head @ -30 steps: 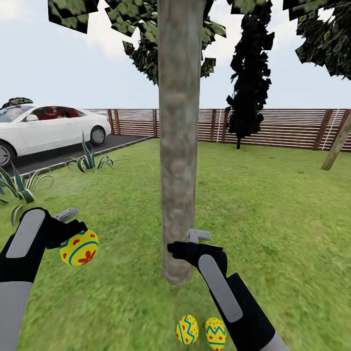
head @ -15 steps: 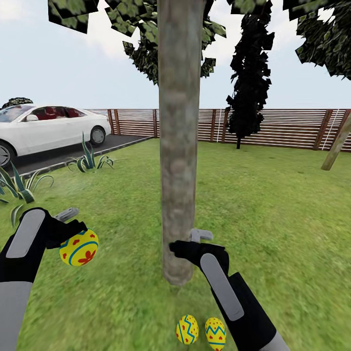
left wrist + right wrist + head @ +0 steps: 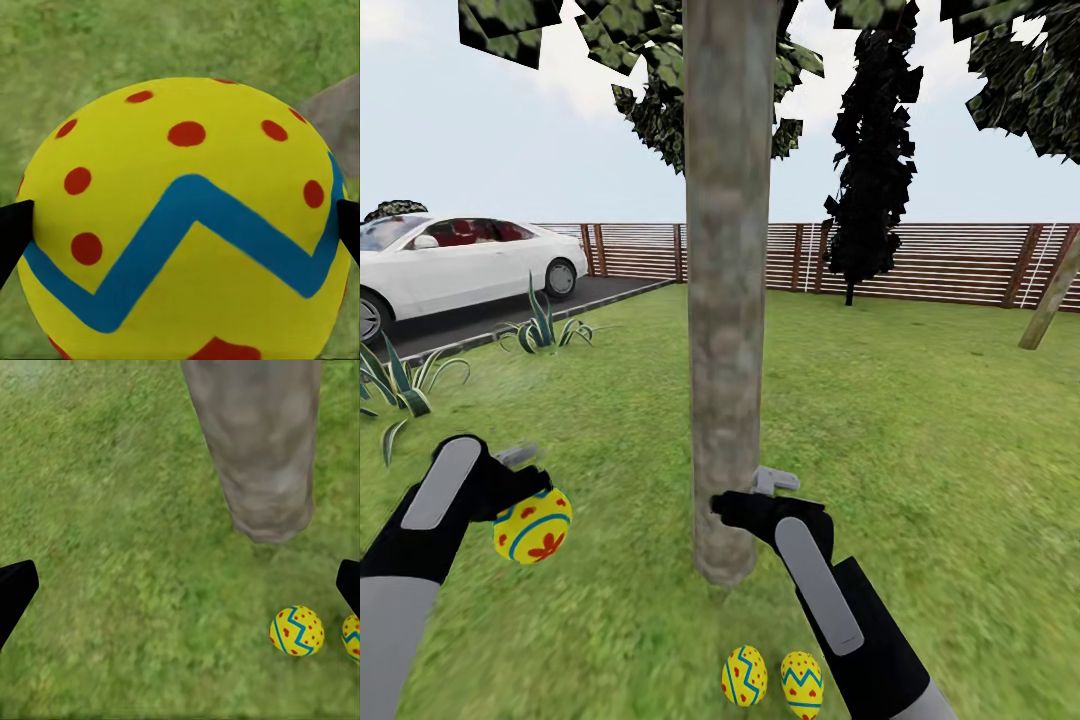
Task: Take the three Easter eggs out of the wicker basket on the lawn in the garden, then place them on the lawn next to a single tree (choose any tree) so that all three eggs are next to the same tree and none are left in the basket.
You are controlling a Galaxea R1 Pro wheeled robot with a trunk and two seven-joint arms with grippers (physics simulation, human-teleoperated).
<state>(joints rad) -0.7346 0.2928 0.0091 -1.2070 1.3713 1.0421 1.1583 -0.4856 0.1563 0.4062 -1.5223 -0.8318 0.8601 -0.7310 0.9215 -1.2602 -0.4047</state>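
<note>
A yellow Easter egg (image 3: 534, 527) with a blue band and red marks hangs above the lawn (image 3: 920, 440), left of the tree (image 3: 727, 340). My left gripper (image 3: 525, 495) is shut on it, and this egg (image 3: 184, 225) bulks large between the dark fingertips (image 3: 12, 229) in the left wrist view. Two more eggs (image 3: 744, 676) (image 3: 801, 684) lie on the grass just in front of the trunk's foot. My right gripper (image 3: 752, 490) is open and holds nothing, close beside the trunk. Its wrist view looks down on the trunk (image 3: 259, 442) and on both eggs (image 3: 297, 631) (image 3: 352, 636). The wicker basket is out of view.
A white car (image 3: 455, 260) stands on the dark driveway (image 3: 490, 315) at the left, with spiky plants (image 3: 540, 325) along its edge. A brown slat fence (image 3: 940, 262) closes the garden at the back, behind a black cypress-like tree (image 3: 872, 160). A thin leaning trunk (image 3: 1052, 295) is at the far right.
My left gripper has moved down and a little right with the egg still in it. The right gripper has crept slightly right and up. The two eggs on the grass have not moved.
</note>
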